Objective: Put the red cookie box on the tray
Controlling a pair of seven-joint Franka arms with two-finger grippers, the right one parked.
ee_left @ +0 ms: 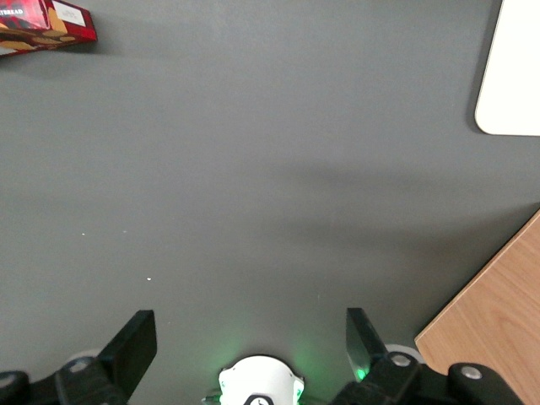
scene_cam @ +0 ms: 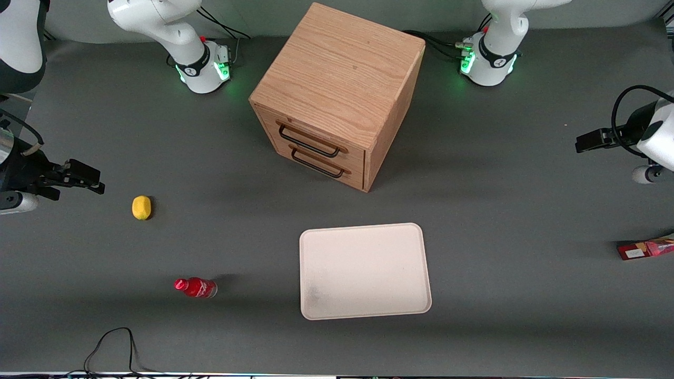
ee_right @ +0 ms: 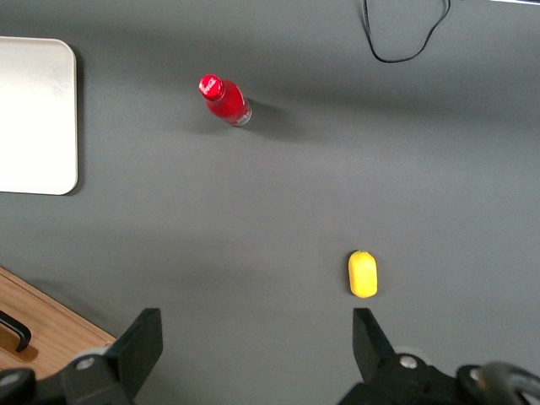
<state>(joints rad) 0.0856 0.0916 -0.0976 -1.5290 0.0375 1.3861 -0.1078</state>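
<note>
Black fingers [ee_left: 135,346] of the gripper [ee_left: 251,342] stand wide apart with nothing between them, hovering over bare grey table [scene_cam: 500,200] at the working arm's end. In the front view the gripper [scene_cam: 592,141] points along the table toward the cabinet [scene_cam: 337,89], well above the surface, with the white arm bent above it.

One cookie box [scene_cam: 646,248] lies flat at the table's edge on the working arm's end, nearer the front camera than the gripper and well apart from it. It is a dark-red carton with a white label patch and brown cookie pictures; part of it runs out of view.

One tray [scene_cam: 363,271] lies near the table's middle, in front of the cabinet: cream-white, flat, rounded corners, low rim, nothing on it.

One wooden cabinet with two drawers, each with a dark handle. One red bottle [scene_cam: 196,287] lies on its side and one yellow lemon [scene_cam: 141,207] sits toward the parked arm's end.
</note>
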